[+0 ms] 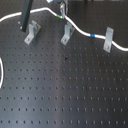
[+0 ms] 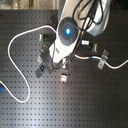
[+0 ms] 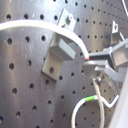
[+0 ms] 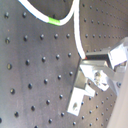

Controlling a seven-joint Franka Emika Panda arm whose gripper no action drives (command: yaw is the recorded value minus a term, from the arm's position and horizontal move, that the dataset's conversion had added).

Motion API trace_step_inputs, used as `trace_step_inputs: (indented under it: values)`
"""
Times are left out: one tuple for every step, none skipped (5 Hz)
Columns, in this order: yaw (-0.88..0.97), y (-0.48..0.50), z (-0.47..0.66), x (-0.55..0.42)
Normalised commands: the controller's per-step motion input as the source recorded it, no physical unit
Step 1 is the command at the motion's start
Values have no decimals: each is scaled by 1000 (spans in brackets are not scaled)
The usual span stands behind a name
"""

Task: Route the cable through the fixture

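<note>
The cable (image 1: 80,29) lies across the far side of the perforated counter (image 1: 60,90), running in the first exterior view from that view's left edge, behind three metal clips, and off to the first exterior view's right; a loose loop also curls near the left edge. Its green mark (image 1: 61,17) sits just beside the pincer (image 1: 63,10), which hangs above the middle clip (image 1: 67,34), and its blue band (image 1: 93,35) lies between the middle clip and the right clip (image 1: 108,40). The left clip (image 1: 33,32) stands near a dark post. In both wrist views the pincer fingers (image 3: 102,62) are pressed together on the cable close to a clip, so it looks clenched on the cable. My reading is that the step in hand is carrying the held stretch to the middle clip and seating it in the slot; whether the cable is already in any clip I cannot tell. The next move seems to call for lowering the cable straight into the slot, keeping it taut enough not to slip out, without the fingers striking the clip
</note>
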Motion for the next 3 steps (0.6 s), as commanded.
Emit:
trace_step_inputs:
  values:
    - [77,-159,52,19]
    - [0,-62,104,-73]
    - [9,14,86,-10]
